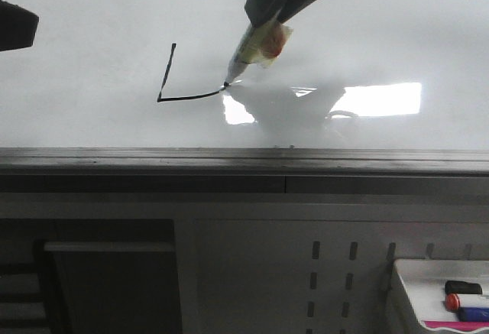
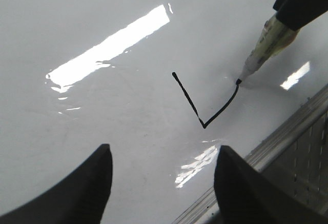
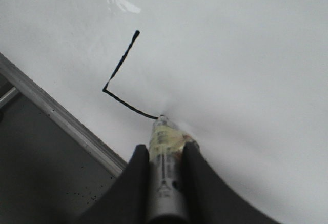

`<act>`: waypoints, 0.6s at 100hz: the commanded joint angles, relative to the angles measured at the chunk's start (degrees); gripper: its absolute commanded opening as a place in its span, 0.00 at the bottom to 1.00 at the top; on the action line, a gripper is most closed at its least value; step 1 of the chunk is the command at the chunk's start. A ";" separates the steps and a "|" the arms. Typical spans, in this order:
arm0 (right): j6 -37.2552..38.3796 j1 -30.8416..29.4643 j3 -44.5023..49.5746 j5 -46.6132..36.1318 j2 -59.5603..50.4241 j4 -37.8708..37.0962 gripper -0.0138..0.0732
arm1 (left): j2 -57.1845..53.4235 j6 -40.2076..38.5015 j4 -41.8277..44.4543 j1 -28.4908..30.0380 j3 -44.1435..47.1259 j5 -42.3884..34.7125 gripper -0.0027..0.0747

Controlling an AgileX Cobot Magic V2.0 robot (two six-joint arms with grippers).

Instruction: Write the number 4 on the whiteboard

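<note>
The whiteboard (image 1: 92, 13) fills the upper front view, with a grey edge rail (image 1: 229, 160) along its near side. On it is a partly drawn number 4 (image 1: 172, 82): a slanted left stroke and a horizontal bar, no vertical stroke. My right gripper (image 1: 263, 24) is shut on a marker (image 1: 256, 47) whose tip touches the right end of the bar. The strokes (image 3: 120, 78) and the marker (image 3: 165, 152) show in the right wrist view. My left gripper (image 2: 163, 155) is open and empty above the board, left of the strokes (image 2: 202, 103).
A small white tray (image 1: 405, 288) with several markers sits at the lower right, below the board. Bright glare patches (image 1: 378, 98) reflect on the board right of the strokes. A dark panel (image 1: 114, 288) lies below the rail at the left.
</note>
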 commanded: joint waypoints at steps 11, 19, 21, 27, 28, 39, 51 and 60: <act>-0.55 1.93 -5.89 -7.09 -1.63 -0.71 0.08 | -0.58 -0.69 -1.23 0.14 -1.56 -3.68 0.56; -0.55 1.38 -6.62 -8.25 -0.12 -0.71 0.08 | -0.58 -0.69 -1.23 0.14 -1.56 -3.68 0.56; -0.55 1.05 -6.62 -8.67 0.11 -0.71 0.08 | -0.58 -0.69 -1.23 0.14 -1.56 -3.68 0.56; -0.55 0.65 -6.62 -8.58 1.39 -0.71 0.08 | -0.58 -0.69 -1.23 0.14 -1.56 -3.68 0.56; -0.55 0.65 -6.62 -8.29 1.53 -0.71 0.08 | -0.58 -0.69 -1.23 0.14 -1.56 -3.68 0.56; -0.55 0.74 -6.26 -3.60 2.66 0.26 0.08 | -0.58 -0.69 -1.23 0.14 -1.56 -3.68 0.56; -0.55 2.44 -3.60 0.76 2.31 2.07 0.08 | -0.58 -0.69 -1.23 0.14 -1.56 -3.68 0.56; -0.55 3.86 -1.86 2.03 2.22 2.64 0.08 | -0.58 -0.69 -1.23 0.14 -1.56 -3.68 0.56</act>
